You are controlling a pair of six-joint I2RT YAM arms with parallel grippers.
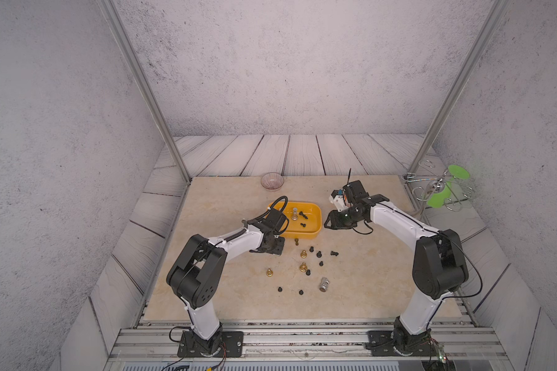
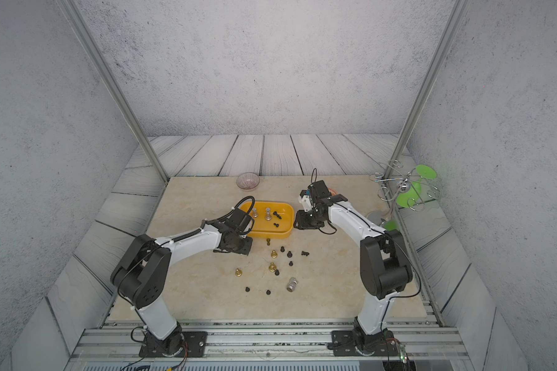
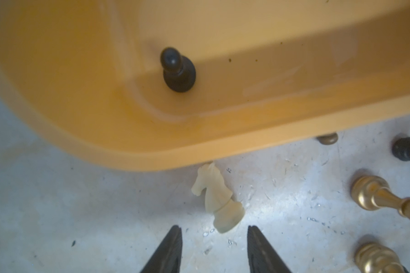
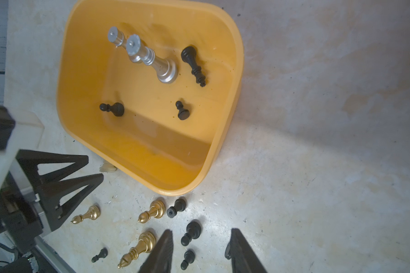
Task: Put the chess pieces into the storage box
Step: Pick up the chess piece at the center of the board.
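The yellow-orange storage box (image 1: 316,225) holds two silver pieces (image 4: 152,59) and several black ones (image 4: 192,61). A cream knight (image 3: 214,189) lies on the table against the box's near rim. My left gripper (image 3: 214,228) is open just short of the knight's base, low beside the box's near left corner (image 1: 274,249). My right gripper (image 4: 201,230) hangs open and empty to the right of the box (image 1: 329,221), high over the table. Gold pieces (image 1: 303,254), black pawns (image 1: 319,254) and a lying silver piece (image 1: 324,284) are scattered in front of the box.
A small ribbed glass bowl (image 1: 272,181) stands at the back of the slab. A wire rack with green discs (image 1: 444,189) stands at the far right. A small gold piece (image 1: 296,240) sits close under the box's front wall.
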